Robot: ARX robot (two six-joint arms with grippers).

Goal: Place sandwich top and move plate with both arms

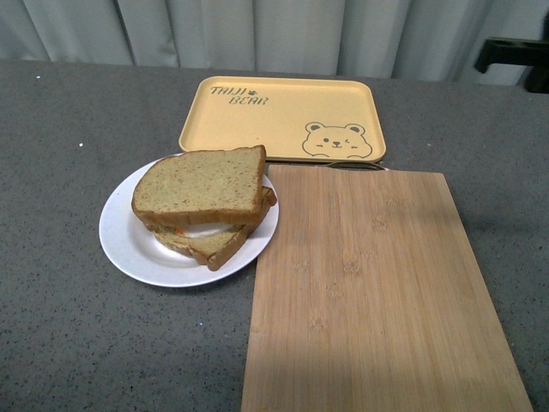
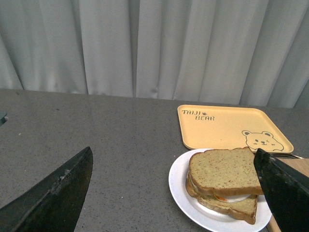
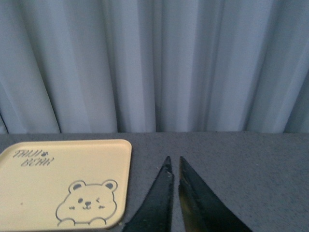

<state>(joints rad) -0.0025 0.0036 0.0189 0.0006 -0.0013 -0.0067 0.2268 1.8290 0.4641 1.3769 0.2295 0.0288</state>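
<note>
Sitting on one plate (image 1: 118, 242): two slices (image 1: 216, 249) (sandwich top (image 1: 202, 184) uppermost); left gripper (image 2: 172, 151) wide, right gripper (image 3: 174, 162) narrow.

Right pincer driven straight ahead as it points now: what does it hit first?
Likely nothing close: the right pincer aims beside the yellow tray, over bare tabletop, toward the curtain. Depth unclear.

The sandwich top (image 1: 202, 183) hides most of the lower slice (image 1: 210, 247) beneath.

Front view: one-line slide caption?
Sandwich top laid over the lower slice on the white plate; wooden board beside it, yellow tray behind.
</note>
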